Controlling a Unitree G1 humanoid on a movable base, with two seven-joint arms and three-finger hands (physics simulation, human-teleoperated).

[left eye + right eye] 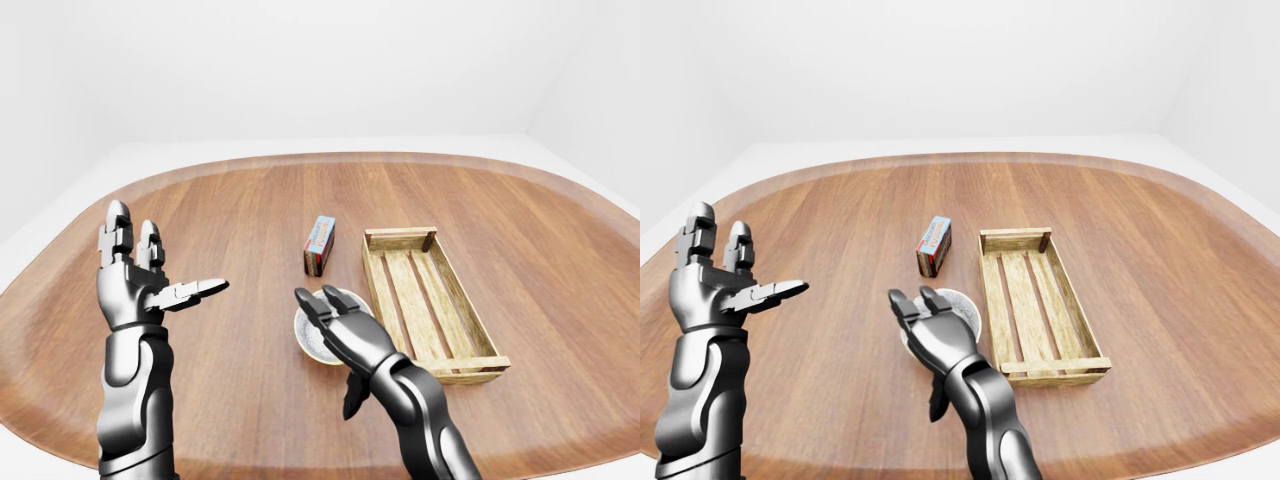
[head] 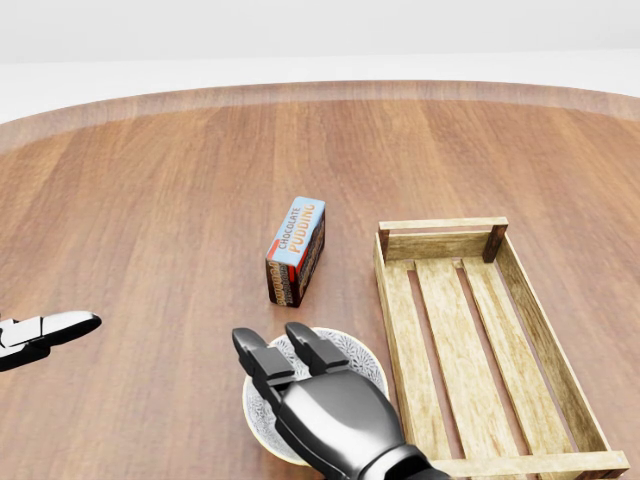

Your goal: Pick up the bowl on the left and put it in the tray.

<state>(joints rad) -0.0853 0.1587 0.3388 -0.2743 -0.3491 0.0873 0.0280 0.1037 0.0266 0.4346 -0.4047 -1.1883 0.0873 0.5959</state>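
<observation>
I see wide bare desk left of my raised left hand, its fingers spread on nothing; my right hand hovers over the bowl, fingers spread above its far-left rim, just left of the tray

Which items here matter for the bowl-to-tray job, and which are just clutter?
Belongs to the job:
- bowl, under the right hand
- wooden tray, empty, to the bowl's right in the head view
- right hand, fingers open over the bowl, not closed on it

Just lying about:
- chocolate pudding box, above the bowl in the head view
- left hand, raised, open, holding nothing
</observation>
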